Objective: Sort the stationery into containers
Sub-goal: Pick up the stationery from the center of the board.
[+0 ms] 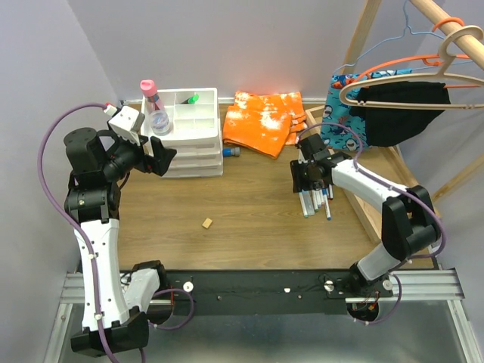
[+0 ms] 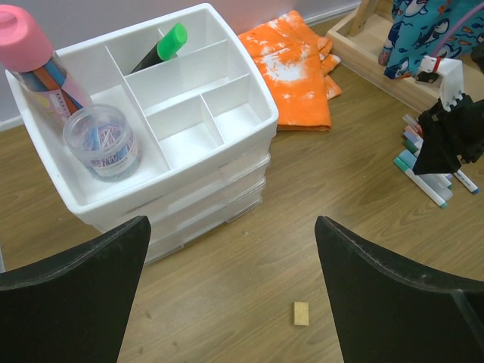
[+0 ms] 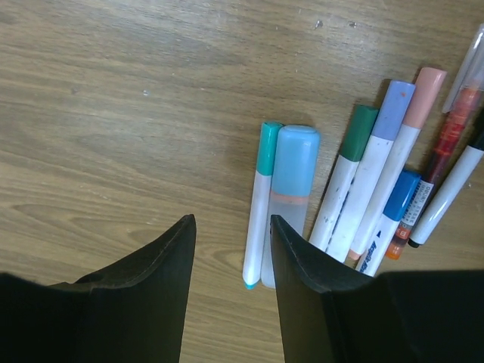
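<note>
The white three-drawer unit [image 1: 198, 151] [image 2: 261, 98] stands at the back left. Its top tray holds a black green-capped marker [image 1: 193, 98] [image 2: 162, 48] and a clear pink-capped bottle [image 1: 153, 106] [image 2: 34, 57]. Several slim white pens [image 1: 316, 200] lie side by side on the table at the right. My right gripper [image 1: 308, 184] [image 3: 231, 223] hangs open just above them. The end of a teal-capped pen [image 3: 259, 204] lies in its gap by the right finger, beside a pale blue-capped marker [image 3: 292, 189]. My left gripper [image 1: 156, 155] [image 2: 231, 223] is wide open and empty in front of the unit. A small blue-capped tube [image 1: 232, 153] lies right of the unit.
A round clear tub of clips [image 2: 102, 140] sits in the tray's front left compartment. A small tan block [image 1: 206, 222] [image 2: 302, 313] lies mid-table. An orange cloth [image 1: 265, 121] [image 2: 295, 68] lies behind. A shallow wooden tray [image 1: 368, 215] and a rack of hangers [image 1: 393, 91] stand at the right.
</note>
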### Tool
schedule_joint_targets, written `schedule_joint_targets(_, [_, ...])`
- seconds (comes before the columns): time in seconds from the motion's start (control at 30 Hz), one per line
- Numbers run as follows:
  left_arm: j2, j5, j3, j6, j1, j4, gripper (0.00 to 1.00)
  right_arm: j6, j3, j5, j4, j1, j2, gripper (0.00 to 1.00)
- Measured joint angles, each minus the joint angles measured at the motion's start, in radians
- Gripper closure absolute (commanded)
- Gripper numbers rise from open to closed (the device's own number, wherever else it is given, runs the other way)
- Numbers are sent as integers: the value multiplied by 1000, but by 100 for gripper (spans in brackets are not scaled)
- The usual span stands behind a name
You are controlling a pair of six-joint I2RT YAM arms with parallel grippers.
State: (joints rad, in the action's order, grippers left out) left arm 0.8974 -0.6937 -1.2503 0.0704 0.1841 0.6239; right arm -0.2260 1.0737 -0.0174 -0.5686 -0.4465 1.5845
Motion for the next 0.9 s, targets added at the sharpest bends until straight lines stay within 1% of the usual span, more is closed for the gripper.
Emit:
schedule_joint_targets(0.37, [-6, 0, 14, -8, -3, -12, 1, 2, 12, -14, 26, 37, 104, 50])
schedule_joint_targets(0.73, [-6, 1, 43, -23, -3, -45, 1, 12, 18, -23, 40, 74, 137, 51])
schedule_joint_targets(0.9, [-6, 1, 46, -26, -2, -48, 1, 23, 18, -27, 57, 78, 168, 58])
